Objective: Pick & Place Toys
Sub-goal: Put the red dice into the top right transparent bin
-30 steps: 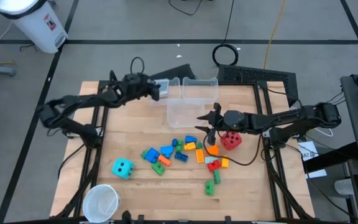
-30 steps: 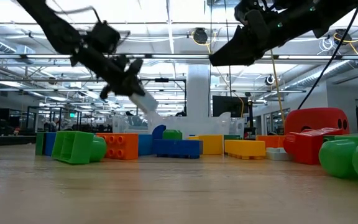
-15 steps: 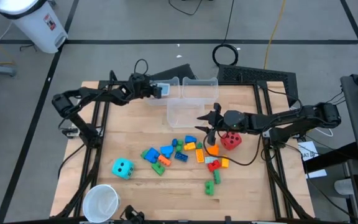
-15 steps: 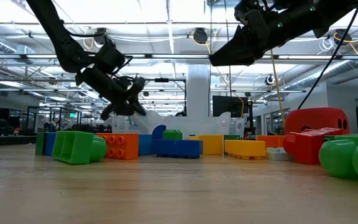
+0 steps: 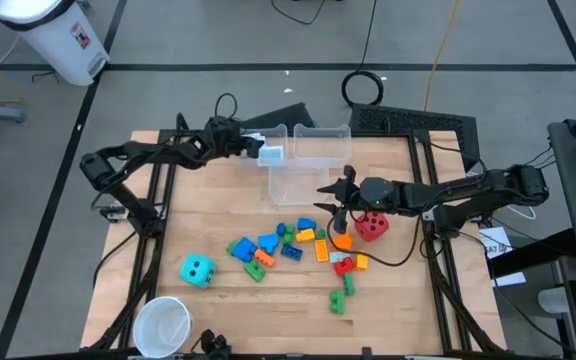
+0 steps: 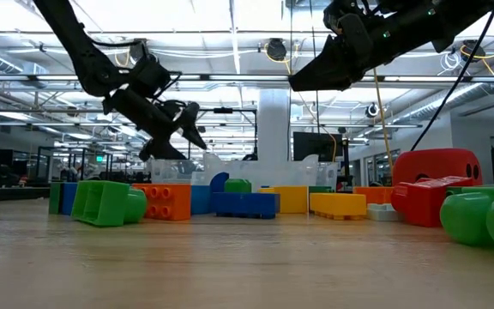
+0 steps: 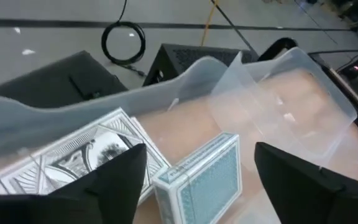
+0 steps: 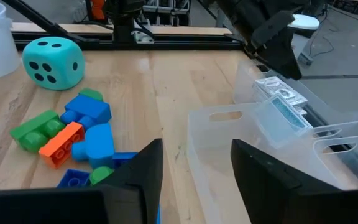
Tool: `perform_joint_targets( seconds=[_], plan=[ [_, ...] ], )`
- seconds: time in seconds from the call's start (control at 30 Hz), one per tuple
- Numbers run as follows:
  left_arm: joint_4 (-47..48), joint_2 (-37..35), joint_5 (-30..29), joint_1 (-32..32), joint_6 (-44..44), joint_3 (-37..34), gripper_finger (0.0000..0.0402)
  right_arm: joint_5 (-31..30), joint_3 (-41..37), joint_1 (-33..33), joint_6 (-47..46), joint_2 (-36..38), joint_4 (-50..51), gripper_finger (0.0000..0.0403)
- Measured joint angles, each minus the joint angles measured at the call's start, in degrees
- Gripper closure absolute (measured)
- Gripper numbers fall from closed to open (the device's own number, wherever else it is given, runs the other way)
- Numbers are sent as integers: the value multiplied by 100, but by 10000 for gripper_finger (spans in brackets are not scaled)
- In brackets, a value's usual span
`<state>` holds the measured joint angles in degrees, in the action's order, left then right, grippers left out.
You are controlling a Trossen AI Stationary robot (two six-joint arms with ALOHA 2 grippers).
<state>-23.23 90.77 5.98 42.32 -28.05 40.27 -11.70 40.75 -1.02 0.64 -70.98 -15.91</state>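
Observation:
My left gripper (image 5: 257, 149) (image 7: 197, 152) stands open over the far-left clear bin (image 7: 104, 102). A blue-backed card box (image 7: 204, 177) (image 5: 272, 154) sits between its fingers without touching them, tilted on one edge inside the bin. Beside it a white picture-card pack (image 7: 79, 155) lies flat on the bin floor. My right gripper (image 5: 334, 198) (image 8: 196, 155) hangs part open just beyond the pile of coloured blocks (image 5: 298, 245), holding nothing. A cyan die (image 5: 198, 268) and a red die (image 5: 372, 225) rest on the table.
Two more clear bins stand beside the first: one at the far edge (image 5: 324, 136), one nearer the table's middle (image 5: 296, 182). A white cup (image 5: 163, 323) stands at the near left corner. Bare wood lies between the left arm and the blocks.
My left gripper has gone down and toward the table's right edge, over the bin, and has opened, letting go of the card box. The box has dropped from the fingers into the bin and stands tilted there.

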Motion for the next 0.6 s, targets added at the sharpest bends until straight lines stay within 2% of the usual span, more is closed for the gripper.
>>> perform_joint_targets(
  seconds=[0.27,0.6],
  plan=[
    [251,-1041,2,-191,524,0,81,0,-2,0,-1,0,45,241],
    [1331,-2826,2,-974,1108,0,80,-5,-2,0,-2,0,43,241]
  ],
)
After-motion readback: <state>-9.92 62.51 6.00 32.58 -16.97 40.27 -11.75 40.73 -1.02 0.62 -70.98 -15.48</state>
